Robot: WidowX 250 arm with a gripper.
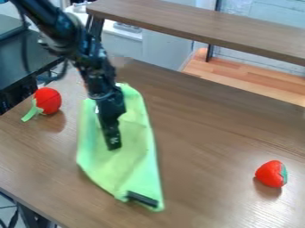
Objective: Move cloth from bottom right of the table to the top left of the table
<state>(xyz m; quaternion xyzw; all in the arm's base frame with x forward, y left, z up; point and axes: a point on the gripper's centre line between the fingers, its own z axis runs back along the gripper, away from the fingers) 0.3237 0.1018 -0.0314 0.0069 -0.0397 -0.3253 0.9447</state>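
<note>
I lose the robot arm point(53, 24), smeared with blur, past the top edge, and together with the gripper point(113, 141) it hides part of the cloth point(134, 167) from me. My picture cuts off the table point(208, 129) left, right and bottom.

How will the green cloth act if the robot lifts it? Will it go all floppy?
Probably floppy: the cloth has soft creases. It looks thin, so it's likely light for its size. The black strip on its near end might make that bit stiffer.
</note>
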